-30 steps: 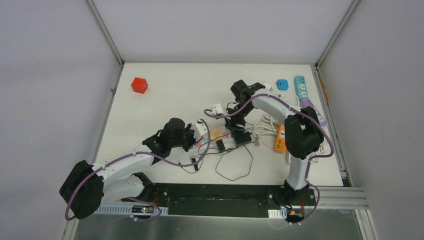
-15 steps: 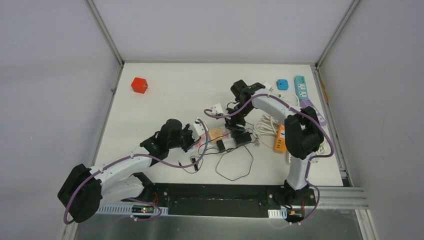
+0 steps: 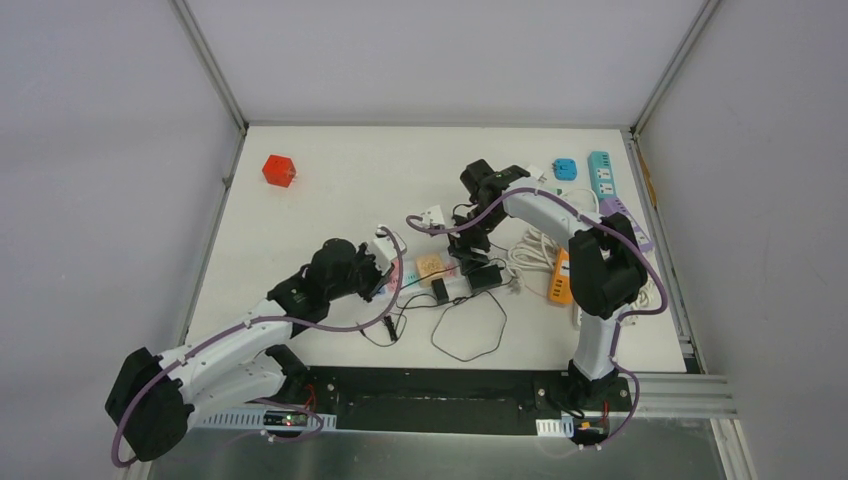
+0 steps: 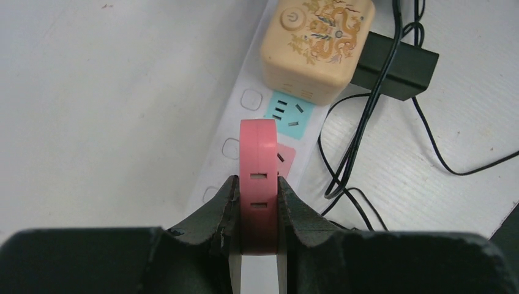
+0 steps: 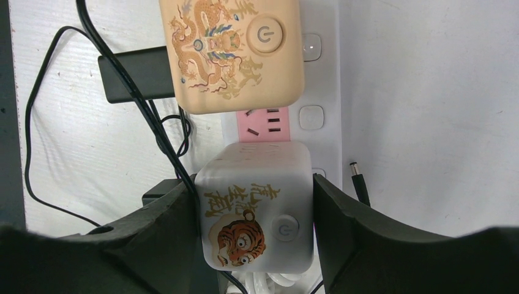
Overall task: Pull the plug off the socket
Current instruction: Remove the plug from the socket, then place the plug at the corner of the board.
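**Pink plug pinched flat, strip pinned down**

The left fingers (image 4: pixel 214 217) are clamped on the broad faces of the pink plug (image 4: pixel 258 184). It is a thin, rigid, smooth plastic disc, likely light but slick, so those flat sides are the place to hold it. Just beyond the fingertips lies the glossy white power strip (image 4: pixel 235 131), its pink socket (image 4: pixel 287 158) showing bare. The right fingers (image 5: pixel 165 226) squeeze a boxy tiger-printed adapter (image 5: pixel 257 208) seated in that strip, apparently bracing it on the counter (image 5: pixel 428 92).

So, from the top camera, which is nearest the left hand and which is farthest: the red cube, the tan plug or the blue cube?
1. Tan plug, just right of the left hand.
2. Red cube, back left.
3. Blue cube, far back right.
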Robot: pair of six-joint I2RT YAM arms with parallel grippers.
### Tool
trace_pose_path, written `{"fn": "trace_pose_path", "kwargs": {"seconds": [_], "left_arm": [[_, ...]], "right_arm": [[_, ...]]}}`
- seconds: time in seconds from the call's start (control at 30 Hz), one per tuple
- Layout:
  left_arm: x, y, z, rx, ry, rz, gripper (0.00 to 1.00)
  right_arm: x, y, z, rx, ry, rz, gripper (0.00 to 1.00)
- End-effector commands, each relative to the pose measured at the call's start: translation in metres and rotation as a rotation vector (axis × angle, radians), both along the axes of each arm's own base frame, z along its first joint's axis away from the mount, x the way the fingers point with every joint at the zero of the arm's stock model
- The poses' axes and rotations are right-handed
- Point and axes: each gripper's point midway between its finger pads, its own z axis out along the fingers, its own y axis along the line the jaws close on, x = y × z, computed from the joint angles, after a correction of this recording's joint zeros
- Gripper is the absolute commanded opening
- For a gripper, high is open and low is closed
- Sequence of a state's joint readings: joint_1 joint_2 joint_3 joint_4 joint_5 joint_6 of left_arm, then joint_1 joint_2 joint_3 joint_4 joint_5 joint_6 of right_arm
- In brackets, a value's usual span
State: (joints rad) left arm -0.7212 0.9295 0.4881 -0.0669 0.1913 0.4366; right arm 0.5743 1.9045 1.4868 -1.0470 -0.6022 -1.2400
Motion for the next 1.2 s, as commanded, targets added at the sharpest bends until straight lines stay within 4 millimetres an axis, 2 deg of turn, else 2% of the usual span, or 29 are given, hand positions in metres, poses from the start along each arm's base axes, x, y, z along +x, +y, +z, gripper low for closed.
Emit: {"fn": "trace_pose_path", "kwargs": {"seconds": [0.0,0.17,0.3,0.43,0.63,1.17], "left_arm": [[0.01,0.014,0.032,-0.176,0.044,0.241,0.0],[0.01,0.026,0.039,-0.283,0.101,0.373,0.0],[0.016,0.036,0.039,-0.339,0.167,0.506,0.0],[0.018,0.037,0.037,-0.388,0.227,0.555,0.0],[0.021,0.041,0.034,-0.45,0.282,0.595,0.0],[0.037,0.062,0.034,-0.623,0.342,0.702,0.0]], "right_arm": [[0.017,-0.014,-0.021,-0.131,-0.029,-0.103,0.6],[0.016,-0.011,-0.009,-0.13,-0.048,-0.114,0.85],[0.017,-0.009,-0.001,-0.126,-0.066,-0.122,0.93],[0.022,-0.006,0.006,-0.111,-0.087,-0.144,0.99],[0.02,-0.007,0.013,-0.107,-0.091,-0.145,1.0],[0.002,-0.008,0.032,-0.055,-0.077,-0.056,1.0]]}}
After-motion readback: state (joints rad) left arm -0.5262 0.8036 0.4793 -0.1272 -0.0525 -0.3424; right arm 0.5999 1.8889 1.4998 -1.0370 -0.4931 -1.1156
